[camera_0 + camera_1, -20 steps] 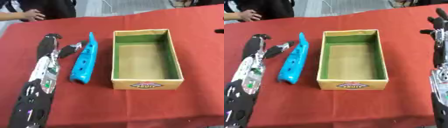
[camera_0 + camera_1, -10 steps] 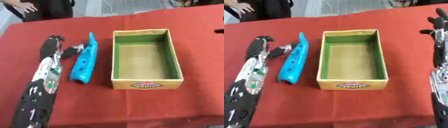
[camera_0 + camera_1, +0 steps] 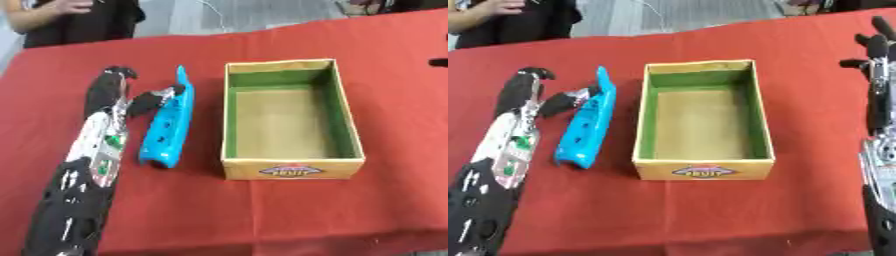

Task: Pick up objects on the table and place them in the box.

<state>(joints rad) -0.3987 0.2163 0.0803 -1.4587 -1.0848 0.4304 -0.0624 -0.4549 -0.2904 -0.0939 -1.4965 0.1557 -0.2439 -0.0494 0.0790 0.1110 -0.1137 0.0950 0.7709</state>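
Note:
A long bright blue object [image 3: 170, 124] lies on the red tablecloth, just left of an open cardboard box [image 3: 290, 116] with a green lining and nothing inside it. My left hand [image 3: 112, 93] lies beside the blue object on its left. Its fingers stretch away up the table and curl at the tips, and the thumb touches the blue object's upper part. My right hand [image 3: 876, 47] stands at the far right with straight fingers pointing up, apart from the box and holding nothing.
The red tablecloth [image 3: 262, 210] covers the whole table, with bare cloth in front of the box and to its right. A person in dark clothes stands at the far left edge.
My left hand has slid a little toward the blue object, its thumb now against it. The box and right hand have not moved.

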